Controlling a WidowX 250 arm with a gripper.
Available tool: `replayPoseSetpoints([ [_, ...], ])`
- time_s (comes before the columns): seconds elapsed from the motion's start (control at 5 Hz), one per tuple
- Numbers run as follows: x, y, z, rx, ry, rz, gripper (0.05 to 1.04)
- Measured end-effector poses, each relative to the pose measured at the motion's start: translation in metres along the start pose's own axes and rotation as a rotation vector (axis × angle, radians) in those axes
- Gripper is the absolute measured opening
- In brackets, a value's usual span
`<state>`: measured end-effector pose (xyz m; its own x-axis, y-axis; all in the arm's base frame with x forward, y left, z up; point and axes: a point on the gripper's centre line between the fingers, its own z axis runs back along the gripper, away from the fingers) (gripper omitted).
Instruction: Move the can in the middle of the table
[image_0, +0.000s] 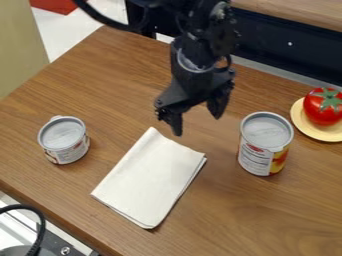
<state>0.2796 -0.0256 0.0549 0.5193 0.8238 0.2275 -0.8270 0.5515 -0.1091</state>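
"Where was the thing you had to move?"

"I had two candidates, and I couldn't tell which was meant. The tall can (265, 142) stood upright at the right of the view; the short can (63, 140) stood upright at the left. Both were on the brown wood table (267, 215)."

"How would they have handled?"

"Both looked like stiff metal, unlikely to crush. I judged the tall can the heavier, if full, and its smooth label perhaps slippery. I favoured its sides, around mid-height, with the grip centred so it wouldn't tip. The short can looked lighter, but left less wall to pinch, so I would have gone lower there."

"And your gripper?"

"The gripper (198, 124) hung between the two, its fingers apart, with nothing held."

"What else was around?"

"A folded white cloth (150, 177) lay flat between them, touching neither. Near the tall can, at the right edge, a red tomato (323, 107) sat on a yellow plate (314, 132)."
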Motion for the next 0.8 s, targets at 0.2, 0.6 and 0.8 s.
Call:
replayPoseSetpoints([
  [0.2,-0.031,-0.004,0.008,0.024,0.052,-0.032,0.996],
  [0.6,-0.082,-0.037,0.004,-0.041,0.182,-0.090,0.996],
  [0.8,-0.098,-0.047,-0.003,-0.047,0.191,-0.089,0.996],
])
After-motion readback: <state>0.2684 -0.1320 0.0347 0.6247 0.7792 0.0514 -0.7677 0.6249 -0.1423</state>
